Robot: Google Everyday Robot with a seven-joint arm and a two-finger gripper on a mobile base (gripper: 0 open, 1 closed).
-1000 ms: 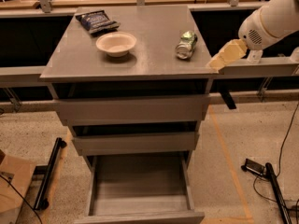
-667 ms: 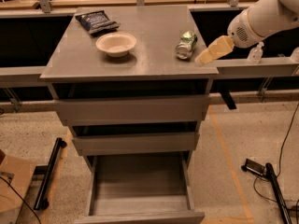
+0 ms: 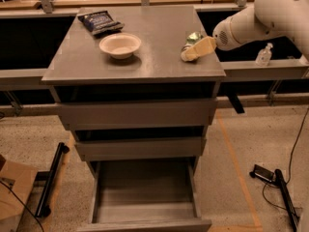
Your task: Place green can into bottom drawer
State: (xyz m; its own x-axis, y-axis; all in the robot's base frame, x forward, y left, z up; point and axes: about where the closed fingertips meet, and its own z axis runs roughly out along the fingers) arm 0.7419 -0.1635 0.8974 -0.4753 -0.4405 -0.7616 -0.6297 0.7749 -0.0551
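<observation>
**Approach to the grasp.** The green can [image 3: 192, 37] rests near the right edge of the cabinet top [image 3: 154, 64], well away from the open drawer below. It appears to be tipped over rather than upright, though its exact pose is hard to make out. The gripper [image 3: 193, 52] comes in from the right and is moving above the near side of the can, partly covering it. From here it cannot be told whether the claw is spread or closed, or whether it has hold of the can at all. The white arm [image 3: 270, 11] reaches back to the upper right.

The white bowl [image 3: 120, 45] sits to the left of the can and well apart from it. The dark chip bag [image 3: 100, 21] lies beyond the bowl at the back left. The bottom drawer [image 3: 145, 190] is pulled out and shows a bare grey floor. The two drawers above it are pushed further in.

The step in hand is judged to be reaching for the can; lifting has not begun. The next move calls for bringing the gripper down around the can and making sure of a firm closure on it. Then comes a lift clear of the top, a carry out past the front edge, and a descent into the open drawer.

One second ago the gripper hung beyond the right edge of the cabinet, apart from the can. It has since travelled left to above the can. The can, bowl, bag and drawer have not shifted.
</observation>
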